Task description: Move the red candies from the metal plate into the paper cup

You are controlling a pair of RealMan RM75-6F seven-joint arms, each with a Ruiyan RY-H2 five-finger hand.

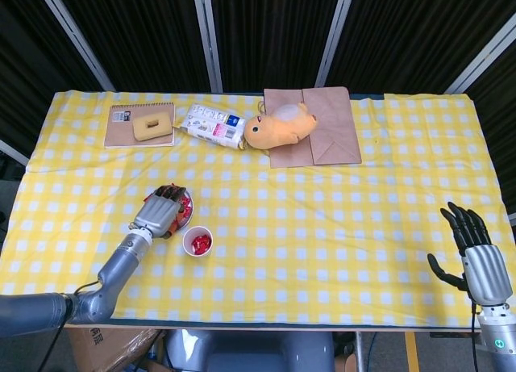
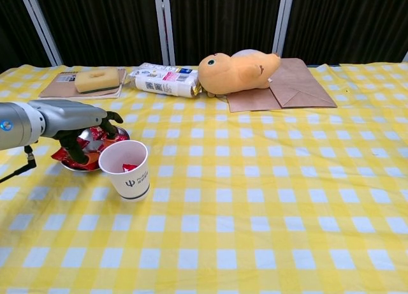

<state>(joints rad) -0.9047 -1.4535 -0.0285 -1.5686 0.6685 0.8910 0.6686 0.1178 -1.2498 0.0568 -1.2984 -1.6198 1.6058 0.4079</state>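
The metal plate [image 2: 75, 168] with red candies [image 2: 95, 136] lies at the table's front left; the head view also shows the red candies [image 1: 185, 204]. Just right of it stands the white paper cup [image 2: 125, 170], and the head view shows red candies inside the cup [image 1: 197, 242]. My left hand [image 2: 80, 123] hangs over the plate with its fingers curled down among the candies; the head view shows the left hand [image 1: 159, 212] covering most of the plate. Whether it holds a candy is hidden. My right hand [image 1: 476, 255] stays at the table's front right edge, fingers apart and empty.
Along the back of the table lie a notebook with a yellow sponge [image 1: 140, 126], a white packet [image 1: 214, 126], an orange plush toy [image 1: 278, 127] and a brown paper bag [image 1: 326, 138]. The yellow checked cloth covers the whole table.
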